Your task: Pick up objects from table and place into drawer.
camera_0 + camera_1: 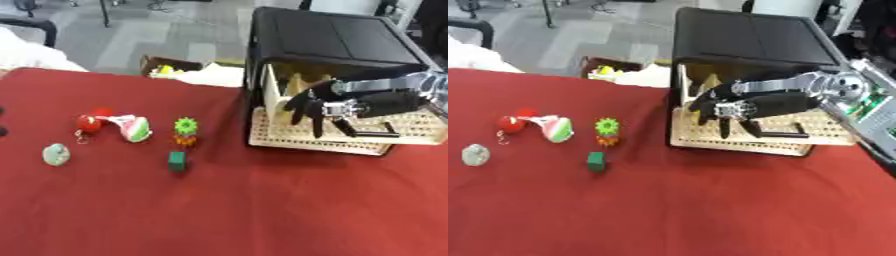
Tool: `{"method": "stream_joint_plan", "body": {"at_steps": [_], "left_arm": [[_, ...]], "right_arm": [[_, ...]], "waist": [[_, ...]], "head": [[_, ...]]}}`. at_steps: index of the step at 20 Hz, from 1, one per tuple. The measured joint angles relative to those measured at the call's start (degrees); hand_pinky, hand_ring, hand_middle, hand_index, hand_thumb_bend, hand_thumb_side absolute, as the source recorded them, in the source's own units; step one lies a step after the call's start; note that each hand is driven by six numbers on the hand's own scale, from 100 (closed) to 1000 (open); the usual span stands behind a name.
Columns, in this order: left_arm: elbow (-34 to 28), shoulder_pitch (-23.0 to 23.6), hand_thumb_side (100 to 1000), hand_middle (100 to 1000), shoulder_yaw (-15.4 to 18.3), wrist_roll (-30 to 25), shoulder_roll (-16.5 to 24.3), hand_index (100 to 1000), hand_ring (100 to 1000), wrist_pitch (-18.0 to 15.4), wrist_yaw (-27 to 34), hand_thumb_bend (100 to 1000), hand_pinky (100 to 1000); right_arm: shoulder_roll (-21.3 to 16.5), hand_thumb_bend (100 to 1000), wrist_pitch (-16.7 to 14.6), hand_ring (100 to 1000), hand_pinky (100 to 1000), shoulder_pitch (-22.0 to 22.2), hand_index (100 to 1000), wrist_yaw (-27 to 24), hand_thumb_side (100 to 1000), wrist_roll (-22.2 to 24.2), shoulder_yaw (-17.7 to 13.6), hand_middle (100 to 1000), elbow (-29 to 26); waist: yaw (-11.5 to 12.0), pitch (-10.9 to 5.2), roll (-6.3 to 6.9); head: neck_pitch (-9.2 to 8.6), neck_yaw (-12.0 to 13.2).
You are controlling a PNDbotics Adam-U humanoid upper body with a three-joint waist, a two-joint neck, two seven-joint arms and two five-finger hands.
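Note:
A black cabinet (332,37) stands at the back right with its cream perforated drawer (289,140) pulled out. My right hand (319,107) hangs over the drawer's left part, fingers straight and pointing down, nothing in it. On the red table (219,210) lie a red round toy (89,122), a pink, white and green toy (131,127), a green gear-shaped piece on an orange one (185,131), a dark green block (177,161) and a pale green oval (56,154). My left hand's fingertips just show at the left edge.
A cardboard box (171,67) with yellow and white contents sits behind the table's far edge. White cloth (31,52) lies at the far left corner. Office floor and chair legs lie beyond.

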Motion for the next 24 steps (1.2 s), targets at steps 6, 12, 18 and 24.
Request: {"method": "stream_joint_plan", "body": {"at_steps": [6,12,18,24], "left_arm": [[0.00,0.01,984,564,0.01,0.00,0.00,830,566,0.00,-0.01,100,449],[0.00,0.01,984,564,0.01,0.00,-0.01,830,566,0.00,-0.07,100,449],[0.00,0.00,983,564,0.02,0.00,-0.01,830,566,0.00,-0.18,100,449],[0.00,0.00,984,564,0.03,0.01,-0.01,830,566,-0.01,-0.24,100,449]], "right_arm": [[0.40,100,-1.00,700,281,-0.03,947,1.11,1000,-1.47,-0.72,823,2.35],[0.71,100,-1.95,701,282,-0.53,942,2.06,1000,-2.31,-1.25,823,5.13],[1.02,100,-2.51,700,281,-0.71,934,2.56,1000,-2.31,-1.38,822,6.01],[1.09,100,-2.63,699,279,-0.81,932,2.86,1000,-2.25,-1.38,822,6.66]], "waist": [[0.11,0.00,0.01],[0.34,0.18,0.02],[0.46,0.37,0.04],[0.59,0.42,0.07]], "head": [[-0.38,0.06],[-0.75,0.10],[-0.78,0.15],[-1.22,0.23]]}}
